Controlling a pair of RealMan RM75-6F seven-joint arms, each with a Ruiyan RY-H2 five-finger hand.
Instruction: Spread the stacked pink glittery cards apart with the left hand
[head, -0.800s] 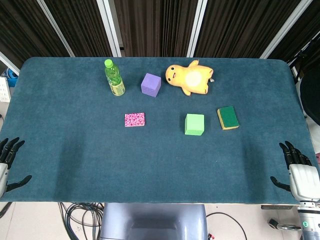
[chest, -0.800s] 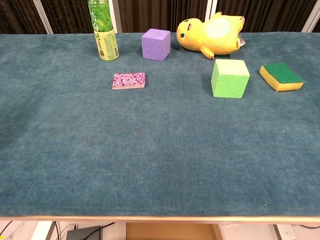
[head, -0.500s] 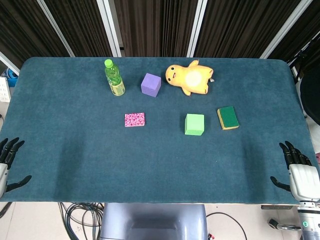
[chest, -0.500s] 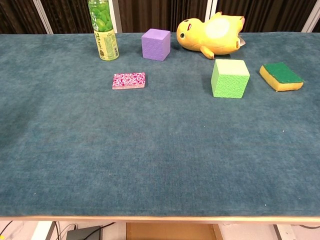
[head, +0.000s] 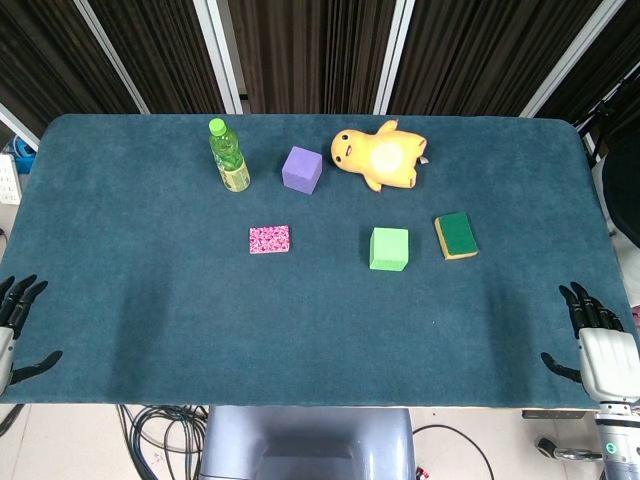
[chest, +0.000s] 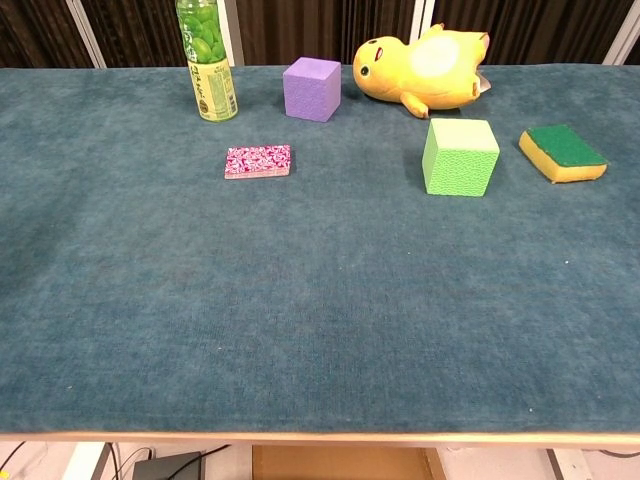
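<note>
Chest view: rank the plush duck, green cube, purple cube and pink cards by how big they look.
1. plush duck
2. green cube, though it is nearer the camera
3. purple cube
4. pink cards

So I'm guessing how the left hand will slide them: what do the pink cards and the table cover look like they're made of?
The pink cards look like thin card or plastic with a glittery, speckled face, stacked flat; which one is unclear. The table cover looks like teal fabric with a short, matte nap, like felt or velvet, showing soft shading and no glare.
</note>
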